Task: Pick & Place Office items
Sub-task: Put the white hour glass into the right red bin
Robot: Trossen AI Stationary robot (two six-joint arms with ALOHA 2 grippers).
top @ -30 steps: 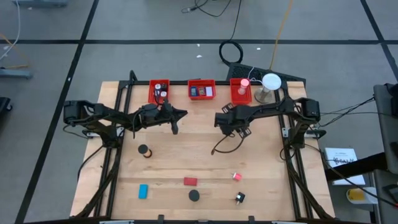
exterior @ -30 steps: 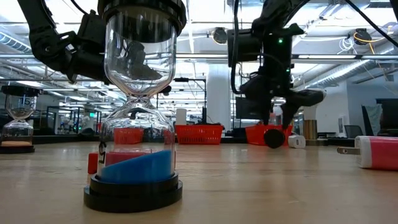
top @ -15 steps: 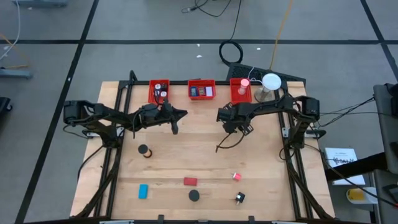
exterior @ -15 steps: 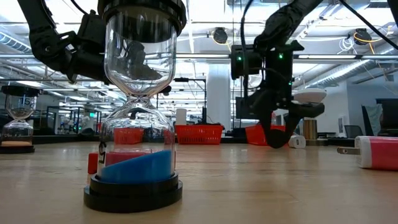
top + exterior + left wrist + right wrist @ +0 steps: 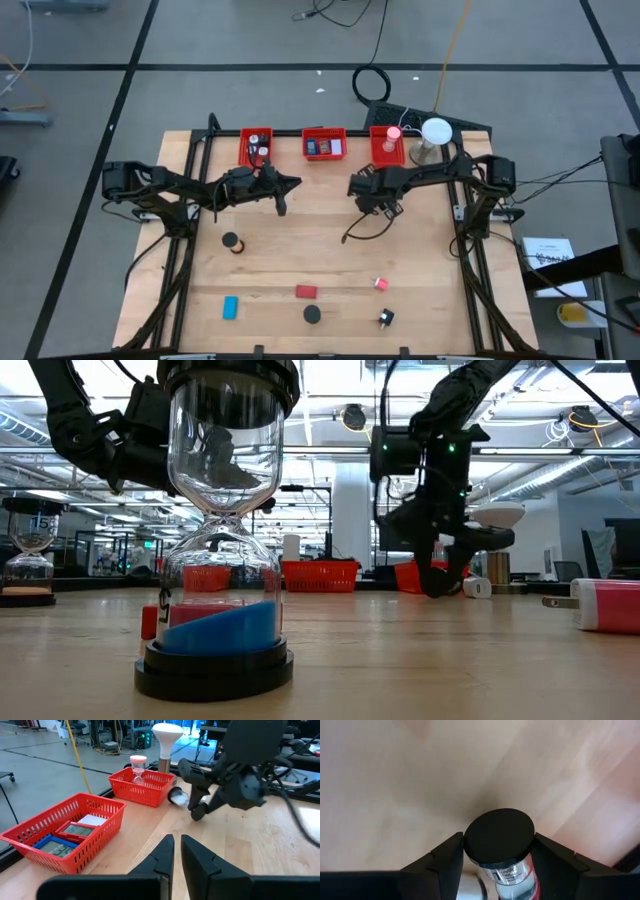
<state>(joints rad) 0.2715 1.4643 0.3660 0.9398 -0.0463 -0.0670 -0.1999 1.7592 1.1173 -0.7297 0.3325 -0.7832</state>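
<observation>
My right end effector (image 5: 380, 203) holds a small black-capped hourglass (image 5: 499, 837) still lying on the counter (image 5: 300, 240), fingers pressed against either side of the cap. Over the last second I have lowered my hand to it and tightened my fingers slightly, so the grip looks settled and the carry still to come. The right bin (image 5: 372, 145), at the back right, is near and seems the likely drop. My left end effector (image 5: 176, 851) waits by the left bin (image 5: 243, 150), fingers nearly together and empty. A blue block (image 5: 231, 306), a red block (image 5: 306, 292) and a black disc (image 5: 313, 314) lie unsorted near the front edge.
</observation>
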